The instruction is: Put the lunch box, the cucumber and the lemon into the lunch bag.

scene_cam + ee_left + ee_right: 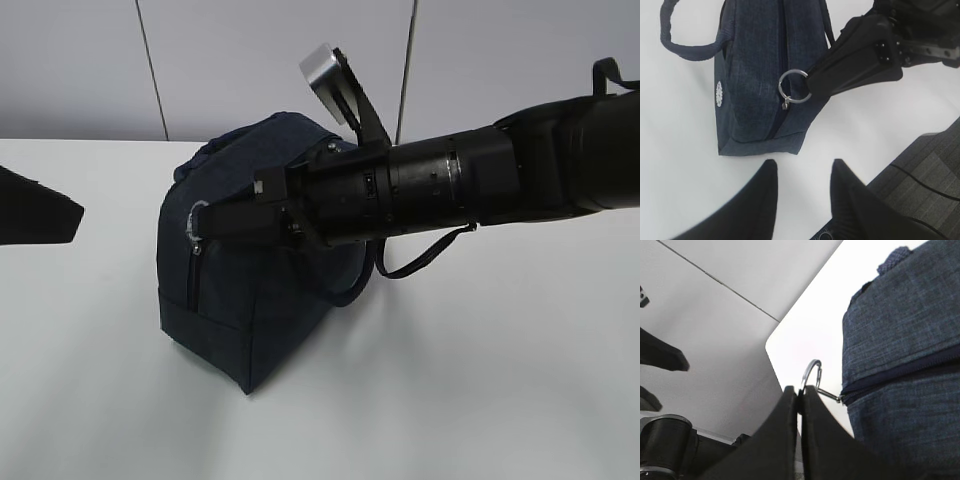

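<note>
White table [480, 380], pale grey panelled wall [250, 60] behind, dark seams between panels

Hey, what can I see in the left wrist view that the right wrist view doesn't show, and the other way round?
Only the left wrist view shows the lunch bag's round white logo, one loop handle lying on the table, and the left tool standing open and empty just short of the bag. Only the right wrist view shows the right tool's two fingers pressed together on the ring, and the wall panels beyond the table edge. Both show the navy bag, its closed zipper and the silver ring pull gripped by the right tool.
</note>
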Motion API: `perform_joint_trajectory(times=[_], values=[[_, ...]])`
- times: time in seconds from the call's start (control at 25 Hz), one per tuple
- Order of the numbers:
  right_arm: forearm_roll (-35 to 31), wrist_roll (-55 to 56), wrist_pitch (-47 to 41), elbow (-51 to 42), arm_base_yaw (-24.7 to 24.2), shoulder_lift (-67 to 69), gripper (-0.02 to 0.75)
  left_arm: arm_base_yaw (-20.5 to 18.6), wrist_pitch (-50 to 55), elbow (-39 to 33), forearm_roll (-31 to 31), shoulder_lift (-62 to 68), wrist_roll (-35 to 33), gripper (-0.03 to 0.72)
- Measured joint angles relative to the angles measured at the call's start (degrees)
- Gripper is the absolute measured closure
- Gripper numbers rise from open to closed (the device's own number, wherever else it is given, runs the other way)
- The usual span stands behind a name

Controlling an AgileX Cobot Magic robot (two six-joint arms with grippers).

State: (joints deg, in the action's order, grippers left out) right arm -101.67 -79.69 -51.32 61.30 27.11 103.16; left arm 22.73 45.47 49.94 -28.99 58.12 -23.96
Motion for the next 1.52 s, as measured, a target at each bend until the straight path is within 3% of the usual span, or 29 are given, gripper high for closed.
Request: perform_joint_trajectory(times=[0.36, 0.72, 1.04, 1.52], values=[[0.0, 0.4, 0.7, 0.0, 0.0, 0.0, 0.738, 0.0, -8.2, -7.6, -0.3, 1.0, -1.5, 0.448], [0.6, 3.5, -3.2, 0.0, -3.6, -0.1, 0.738, 0.0, -12.1, -7.7, -10.2, 9.5, -18.8, 0.380], [4.3, 5.4, -5.1, 0.3, -4.5, -1.2, 0.738, 0.0, -18.6, -7.7, -12.0, 17.5, -31.9, 0.367], [3.3, 4.4, -9.8, 0.3, -4.5, -1.2, 0.738, 0.0, -20.1, -7.7, -10.7, 17.7, -33.7, 0.340]])
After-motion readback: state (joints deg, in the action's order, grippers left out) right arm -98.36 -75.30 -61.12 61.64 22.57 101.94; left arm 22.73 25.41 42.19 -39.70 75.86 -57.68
